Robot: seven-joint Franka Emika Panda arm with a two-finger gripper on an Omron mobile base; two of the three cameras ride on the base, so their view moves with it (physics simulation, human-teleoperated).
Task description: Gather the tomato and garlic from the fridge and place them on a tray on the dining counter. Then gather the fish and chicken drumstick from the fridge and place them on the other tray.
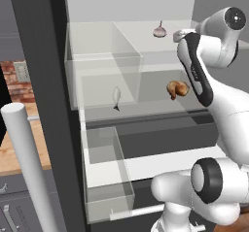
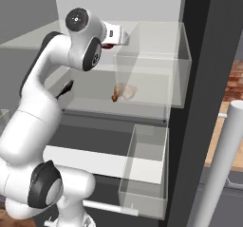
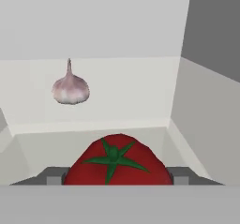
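Observation:
On the fridge's top shelf, the red tomato [image 3: 117, 164] with its green stem sits between my gripper's [image 3: 116, 176] two fingers, which press against its sides. A red edge of the tomato [image 2: 108, 45] shows under the hand [image 2: 116, 33]. The garlic [image 3: 70, 88] lies further back on the same shelf, also visible as the garlic [image 1: 160, 31] left of the hand [image 1: 182, 33]. One shelf down lie the fish [image 1: 116, 96] and the chicken drumstick [image 1: 177, 88]. The trays are out of view.
Clear bins [image 1: 104, 61] stand on the shelves at the left, and a clear door bin [image 1: 109, 177] sits lower down. The dark fridge door edge [image 1: 46, 105] and its pale handle bar [image 1: 29, 168] stand at the left. The fridge's right wall [image 3: 211, 110] is close to the hand.

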